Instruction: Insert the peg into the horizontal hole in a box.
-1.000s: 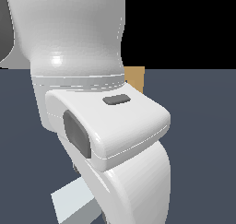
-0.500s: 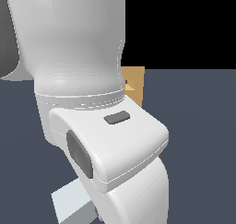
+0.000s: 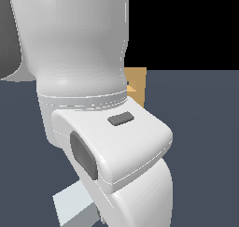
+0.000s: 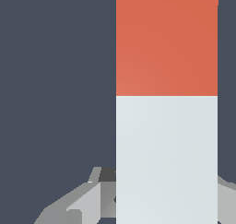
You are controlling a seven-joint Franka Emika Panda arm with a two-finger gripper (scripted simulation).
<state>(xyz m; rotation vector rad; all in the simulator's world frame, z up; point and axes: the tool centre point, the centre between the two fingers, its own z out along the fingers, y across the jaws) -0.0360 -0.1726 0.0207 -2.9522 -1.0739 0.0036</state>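
Peg [image 4: 166, 103] fills the wrist view's right half, red-orange end up, gripper [image 4: 152, 200] apparently clamped on its pale part. Tan box [image 3: 137, 83] peeks out mid-frame behind the arm [image 3: 93, 104]. I'd square the peg to the hole before pushing.

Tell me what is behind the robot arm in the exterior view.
Behind the arm a sliver of the tan box shows, with an orange notch that may be the hole's edge. The rest of the box is covered. The peg's pale end and a bit of the gripper show at the lower left.

Slate-blue floor [image 3: 200, 128], black backdrop [image 3: 186, 25]
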